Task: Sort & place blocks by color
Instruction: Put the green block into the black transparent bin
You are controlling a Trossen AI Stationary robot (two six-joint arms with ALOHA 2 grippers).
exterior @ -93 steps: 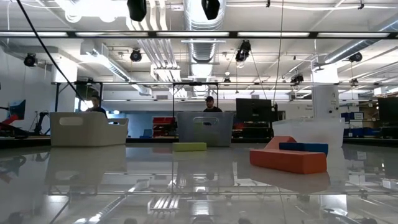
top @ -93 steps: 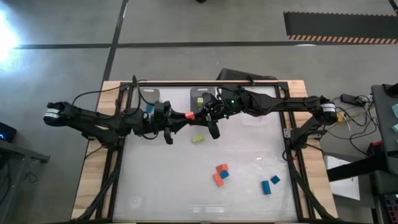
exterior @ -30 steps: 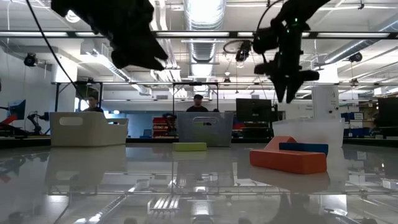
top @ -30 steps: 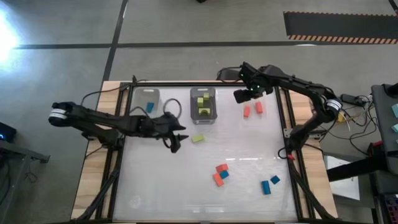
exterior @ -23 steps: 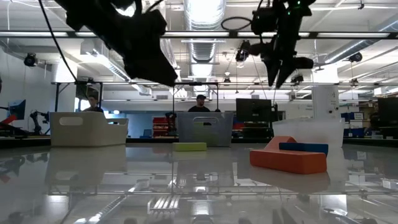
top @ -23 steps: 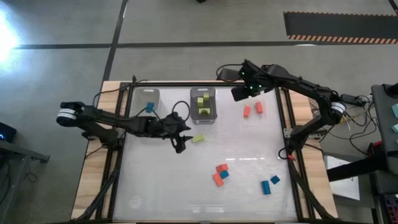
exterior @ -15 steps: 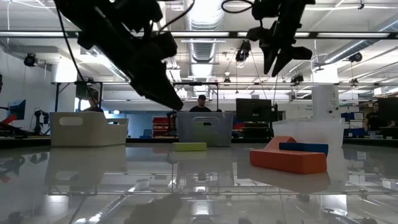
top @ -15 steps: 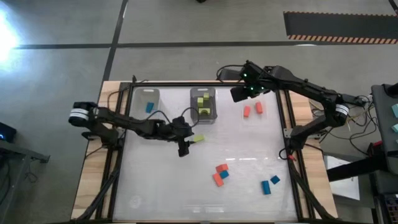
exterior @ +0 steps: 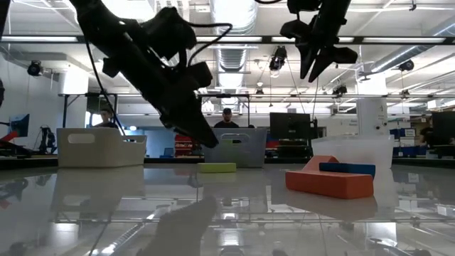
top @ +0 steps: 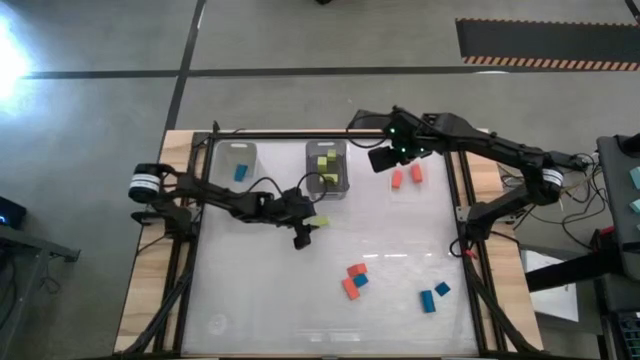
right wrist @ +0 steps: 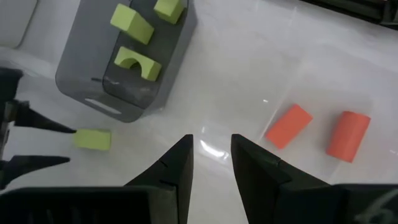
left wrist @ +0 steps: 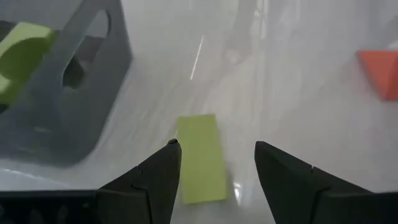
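Note:
A flat lime green block (top: 318, 222) lies alone on the white table, near the grey bin (top: 327, 185). My left gripper (top: 303, 234) is open and hovers just over the block. In the left wrist view, its fingers (left wrist: 163, 174) stand on either side of the block (left wrist: 200, 158) without touching it. My right gripper (top: 385, 158) is open and empty, raised beside the far right bin (top: 428, 188). That bin holds two orange-red blocks (right wrist: 288, 126) (right wrist: 347, 135). The grey bin holds lime green blocks (right wrist: 138, 62), and the far left bin (top: 238, 152) holds a blue block (top: 240, 172).
Loose blocks lie toward the near right: two orange-red ones (top: 351, 288) with a blue one (top: 361, 281) between them, and two blue ones (top: 427, 300) farther right. A black frame (top: 330, 133) runs round the table. People show in the room behind (exterior: 227, 121).
My left gripper has gone down toward the loose lime green block, and now stands over it. My right gripper has moved over and down beside the far right bin. An orange-red block has moved to the far right bin.

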